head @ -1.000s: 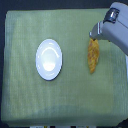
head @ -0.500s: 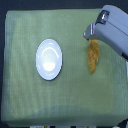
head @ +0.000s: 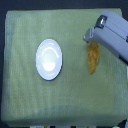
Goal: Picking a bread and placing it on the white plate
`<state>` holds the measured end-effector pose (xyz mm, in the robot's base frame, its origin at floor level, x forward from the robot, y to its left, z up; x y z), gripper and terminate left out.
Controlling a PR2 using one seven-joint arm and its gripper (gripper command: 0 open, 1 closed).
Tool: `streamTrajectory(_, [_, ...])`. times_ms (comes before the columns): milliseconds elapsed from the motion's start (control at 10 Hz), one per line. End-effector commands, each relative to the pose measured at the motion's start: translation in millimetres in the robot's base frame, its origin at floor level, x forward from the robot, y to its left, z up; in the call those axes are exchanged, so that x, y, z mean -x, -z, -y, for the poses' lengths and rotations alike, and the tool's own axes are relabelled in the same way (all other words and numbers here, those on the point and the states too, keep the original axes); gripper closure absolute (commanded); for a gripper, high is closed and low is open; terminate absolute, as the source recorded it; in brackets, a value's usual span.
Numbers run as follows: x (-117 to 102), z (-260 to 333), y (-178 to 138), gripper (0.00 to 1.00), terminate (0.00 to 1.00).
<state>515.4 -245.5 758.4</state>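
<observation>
Bread apart from white plate

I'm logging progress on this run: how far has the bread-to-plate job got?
Nothing looks finished: the white plate is bare. In hand: the gripper sits at the upper end of the bread, which lies on the green cloth to the exterior view's right of the plate; whether the fingers have closed is hidden. Left: lift, carry and set it down.
</observation>
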Motion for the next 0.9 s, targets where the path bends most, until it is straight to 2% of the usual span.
streamTrajectory(0, [10.7,4.2,35.0,0.00,0.00])
streamTrajectory(300, [8.2,6.2,40.1,0.00,0.00])
streamTrajectory(800, [16.5,13.7,43.7,0.00,0.00])
